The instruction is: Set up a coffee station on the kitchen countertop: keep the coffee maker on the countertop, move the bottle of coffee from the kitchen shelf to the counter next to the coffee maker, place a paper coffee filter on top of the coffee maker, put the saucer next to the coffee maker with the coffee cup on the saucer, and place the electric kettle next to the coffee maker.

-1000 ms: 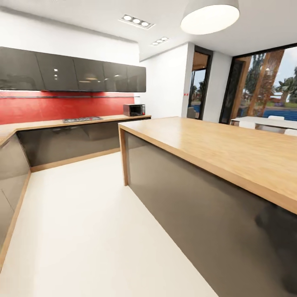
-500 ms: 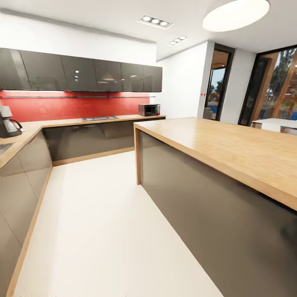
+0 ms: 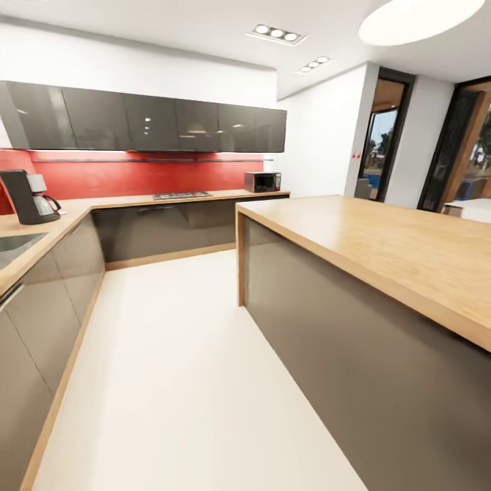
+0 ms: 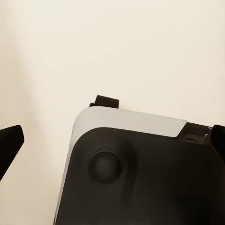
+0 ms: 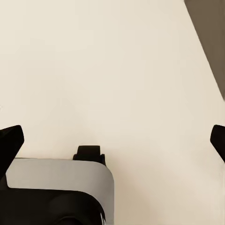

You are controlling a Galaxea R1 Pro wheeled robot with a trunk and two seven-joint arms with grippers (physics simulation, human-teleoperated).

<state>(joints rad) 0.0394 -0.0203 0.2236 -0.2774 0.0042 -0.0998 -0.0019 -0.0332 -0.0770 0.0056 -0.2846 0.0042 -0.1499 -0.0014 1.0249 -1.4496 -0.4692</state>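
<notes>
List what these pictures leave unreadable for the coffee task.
- Coffee maker, head view: far off and small; whether a filter lies on top cannot be told.
- Sink, head view: cut off by the picture's edge.
- Microwave, head view: too small for detail.
- Left tool, left wrist view: both fingertips cut off at the edges, spread wide over the floor.
- Right tool, right wrist view: likewise.
</notes>
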